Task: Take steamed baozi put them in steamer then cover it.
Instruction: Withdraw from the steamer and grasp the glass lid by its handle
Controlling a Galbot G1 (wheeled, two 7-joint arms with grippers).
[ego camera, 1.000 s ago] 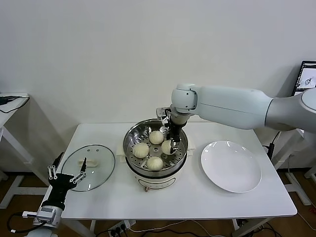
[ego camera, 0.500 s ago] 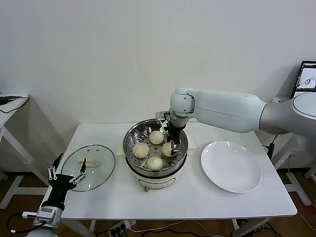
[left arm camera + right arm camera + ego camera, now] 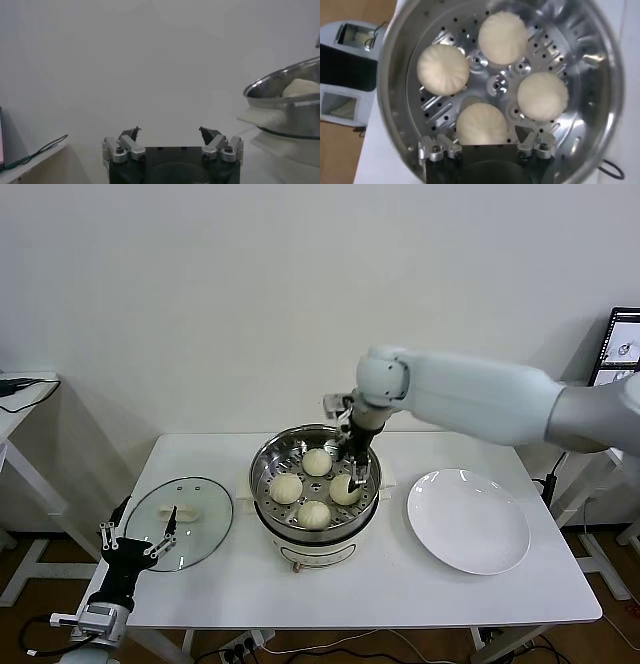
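No readable text, label, brand, number or sign shows on anything in these views.

The right arm (image 3: 480,399) is big, round and smooth, white like an egg. Its claw (image 3: 357,464) is black with thin fingers. The left claw (image 3: 135,539) is black too, with small silver blocks and round screws near its dark pointed fingertips (image 3: 131,133).

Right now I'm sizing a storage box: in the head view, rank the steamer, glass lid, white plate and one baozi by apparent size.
1. Steamer and white plate: too alike to rank.
2. Glass lid, somewhat smaller.
3. Baozi, by far the smallest.
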